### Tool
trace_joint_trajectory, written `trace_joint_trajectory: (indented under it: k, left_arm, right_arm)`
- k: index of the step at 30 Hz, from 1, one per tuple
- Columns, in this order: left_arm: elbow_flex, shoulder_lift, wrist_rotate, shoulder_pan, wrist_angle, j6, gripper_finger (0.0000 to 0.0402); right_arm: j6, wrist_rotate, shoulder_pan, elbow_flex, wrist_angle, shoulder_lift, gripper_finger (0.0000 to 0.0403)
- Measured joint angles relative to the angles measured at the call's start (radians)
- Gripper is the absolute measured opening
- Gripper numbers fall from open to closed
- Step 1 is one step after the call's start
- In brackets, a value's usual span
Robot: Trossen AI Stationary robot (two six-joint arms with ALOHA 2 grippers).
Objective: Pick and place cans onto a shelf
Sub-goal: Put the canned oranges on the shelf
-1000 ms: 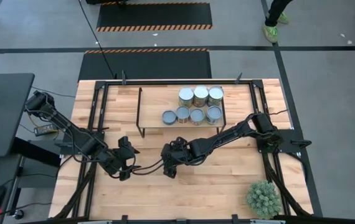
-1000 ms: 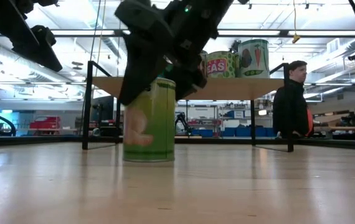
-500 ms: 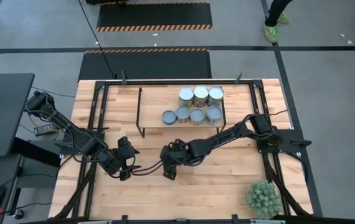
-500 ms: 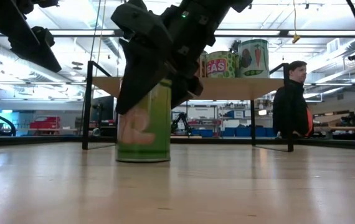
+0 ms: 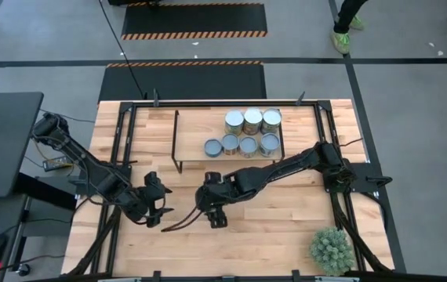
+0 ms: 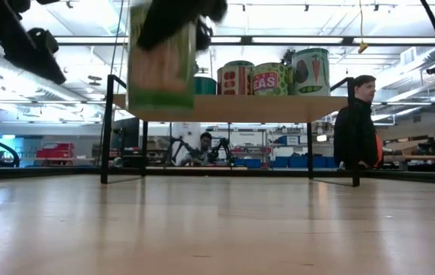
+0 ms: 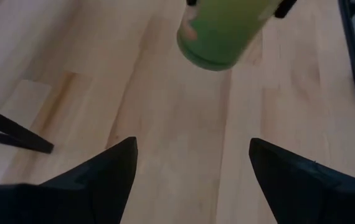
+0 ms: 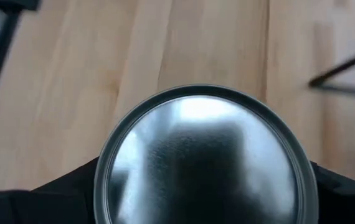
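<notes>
My right gripper [image 5: 214, 207] is shut on a green-labelled can [image 6: 160, 59] with a silver round top [image 8: 202, 158], held in the air in front of the shelf. The can also shows in the left wrist view [image 7: 220, 32]. My left gripper [image 7: 193, 168] is open and empty well above the table, to the left of the can [image 5: 155, 204]. The shelf [image 5: 192, 135] is a light-wood board on black legs at the table's far middle. Several cans [image 5: 247, 131] stand on its middle and right, and they also show in the low view [image 6: 278, 75]. My right gripper pinches the can between its two fingers [image 8: 65, 193] on opposite sides of the wall, just below the top rim [image 8: 106, 165]. The fingers come from above, pointing down. The can hangs roughly upright below them, lifted clear of the table.
A green spiky potted plant [image 5: 332, 249] stands at the near right corner. The shelf's left end [image 5: 192, 125] is bare. Black frame rails [image 5: 121, 149] run along the table's sides. A person [image 6: 359, 126] stands beyond the table at the right.
My right gripper has risen with the green can, which stood on the table and now hangs well clear of it at about shelf-top height; it has also drifted a little toward the table's left.
</notes>
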Motion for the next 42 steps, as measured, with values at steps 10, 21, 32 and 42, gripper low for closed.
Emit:
trace_joint_trajectory:
  k: [10,21,32,42]
  left_arm:
    - [0.000,-0.086,-0.111,-0.011,0.001,0.000,0.0313]
    - [0.000,-0.096,-0.130,-0.011,0.003,-0.011,0.0313]
    - [0.000,-0.096,-0.152,-0.010,0.002,-0.087,0.0313]
    - [0.000,-0.096,-0.167,-0.010,0.001,-0.112,0.0313]
  right_arm:
    - [-0.180,-0.018,-0.095,0.281,-0.171,-0.002,0.0317]
    - [-0.248,-0.078,-0.240,0.416,-0.282,-0.002,0.0317]
    - [-0.327,-0.131,-0.380,0.423,-0.283,-0.011,0.0318]
    - [-0.398,-0.173,-0.493,0.422,-0.311,-0.011,0.0318]
